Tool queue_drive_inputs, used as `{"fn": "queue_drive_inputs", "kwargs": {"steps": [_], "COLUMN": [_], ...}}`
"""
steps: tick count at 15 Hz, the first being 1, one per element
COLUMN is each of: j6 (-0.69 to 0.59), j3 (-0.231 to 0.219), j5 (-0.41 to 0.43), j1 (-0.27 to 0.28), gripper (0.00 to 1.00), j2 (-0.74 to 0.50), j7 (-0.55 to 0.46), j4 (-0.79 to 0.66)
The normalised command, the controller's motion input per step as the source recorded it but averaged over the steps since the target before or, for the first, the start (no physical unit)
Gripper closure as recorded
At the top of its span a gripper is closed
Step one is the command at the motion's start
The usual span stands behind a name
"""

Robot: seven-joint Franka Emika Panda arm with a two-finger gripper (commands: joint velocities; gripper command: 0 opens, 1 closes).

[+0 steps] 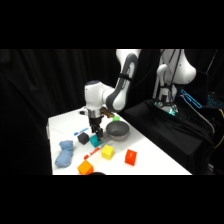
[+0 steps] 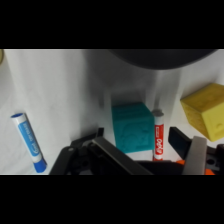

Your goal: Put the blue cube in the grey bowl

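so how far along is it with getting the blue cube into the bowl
Early. The claw is down over the blue cube, which sits on the table between its fingers. Grasping is the step in hand. Lifting, carrying and dropping it into the grey bowl remain.

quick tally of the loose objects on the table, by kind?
Blocks: 6, the blue cube, dark cube, yellow block, two orange blocks, green block
Markers: 2
Grey bowl: 1
Light-blue soft toy: 1
Total: at least 10

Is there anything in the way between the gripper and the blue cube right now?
Nothing visible. The gripper is right over the blue cube, which shows unobstructed in the wrist view. A red marker lies close beside the cube.
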Motion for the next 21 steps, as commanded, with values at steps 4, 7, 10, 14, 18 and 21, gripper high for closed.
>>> {"fn": "queue_drive_inputs", "kwargs": {"steps": [4, 7, 10, 14, 18, 21], "j6": [0.17, 0.15, 0.14, 0.14, 0.12, 0.11], "j3": [0.145, 0.126, 0.117, 0.103, 0.06, 0.026], "j5": [0.193, 0.184, 0.172, 0.144, 0.091, 0.063], "j1": [-0.134, -0.12, -0.115, -0.097, -0.055, -0.034], "gripper": [0.0, 0.0, 0.0, 0.0, 0.27, 0.53], "j2": [0.1, 0.12, 0.15, 0.13, 0.09, 0.05], "j7": [-0.2, -0.2, -0.2, -0.2, -0.16, -0.13], "j4": [0.1, 0.1, 0.12, 0.12, 0.13, 0.09]}}
